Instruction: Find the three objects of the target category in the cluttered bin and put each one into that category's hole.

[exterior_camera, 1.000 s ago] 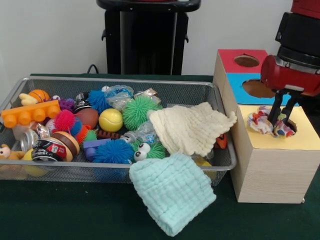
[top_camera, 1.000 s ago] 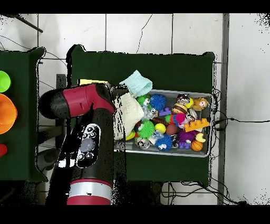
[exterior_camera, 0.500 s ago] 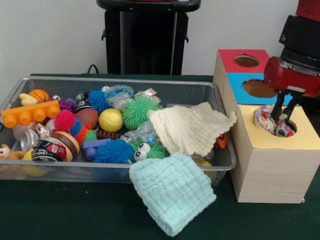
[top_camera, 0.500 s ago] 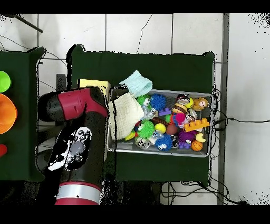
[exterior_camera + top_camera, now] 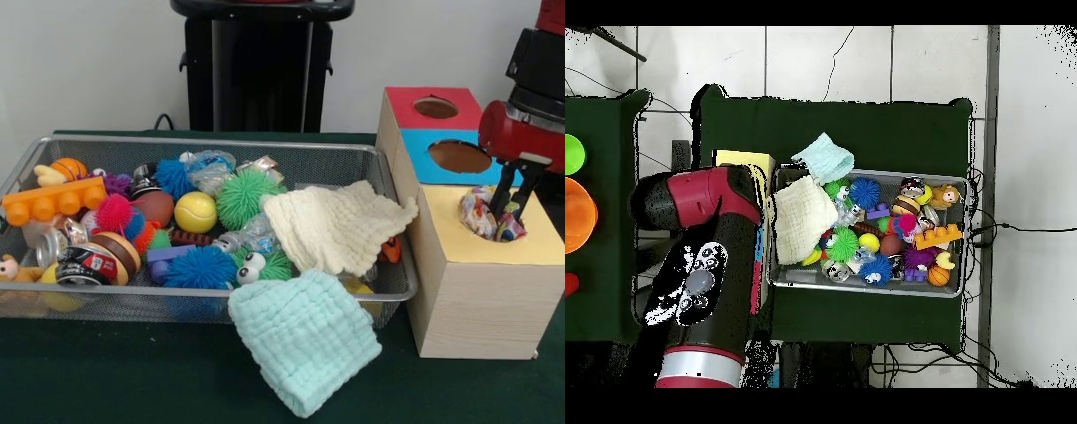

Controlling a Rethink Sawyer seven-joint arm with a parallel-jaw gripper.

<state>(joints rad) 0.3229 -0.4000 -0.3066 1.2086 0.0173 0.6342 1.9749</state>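
Gripper point(image 5: 516, 196) has shifted right; its two fingers point(image 5: 502, 193), slightly parted, straddle one patterned cloth point(image 5: 482, 215) in the yellow hole. Overhead, the arm hides both.

An orange plastic toy brick point(image 5: 53, 201) lies at the left, just in front of a small basketball point(image 5: 69, 167). A yellow tennis ball point(image 5: 195, 212) sits beside a green spiky rubber ball point(image 5: 244, 196), with a blue spiky ball point(image 5: 201, 268) nearer the camera. A crushed drink can point(image 5: 86, 263) lies below a pink spiky ball point(image 5: 114, 212). A black stand point(image 5: 260, 71) rises behind the dark green table cover point(image 5: 132, 371).
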